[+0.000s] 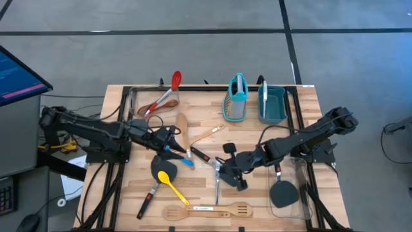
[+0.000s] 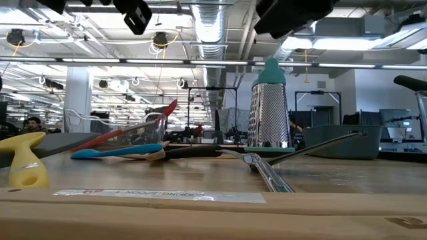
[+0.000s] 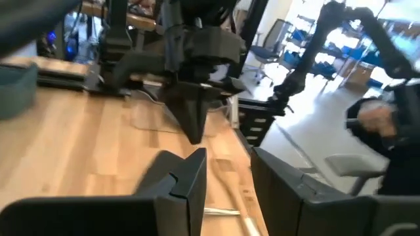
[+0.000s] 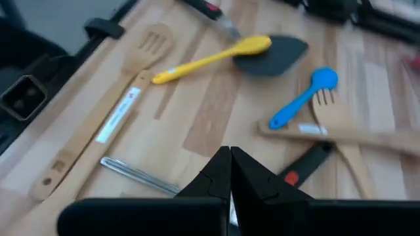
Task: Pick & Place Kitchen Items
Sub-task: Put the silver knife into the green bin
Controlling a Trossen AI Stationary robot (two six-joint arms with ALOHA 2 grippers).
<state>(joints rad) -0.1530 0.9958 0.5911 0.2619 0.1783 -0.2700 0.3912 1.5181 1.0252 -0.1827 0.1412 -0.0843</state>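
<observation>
Wooden tabletop, seen from above, is strewn with utensils: a yellow spoon lying over a black spatula, a slotted wooden spatula along the near edge, a blue spoon mid-table, and a teal box grater standing beside a teal bin at the back. The right gripper is held well above a piece of metal cutlery near the centre; the left gripper waits over the blue spoon's end of the pile.

From table height, the grater stands upright and the cutlery's shiny handle lies flat on the boards — nothing lifted.

The left wrist camera shows its own fingers spread apart, empty, facing the other arm.

The right wrist camera shows its fingertips pressed together, with the metal handle lying below them. They do not pinch the cutlery.

To do this well, I'd judge the grip wants checking before any lift — a thin flat handle slips easily, so pinch it squarely across its width.
</observation>
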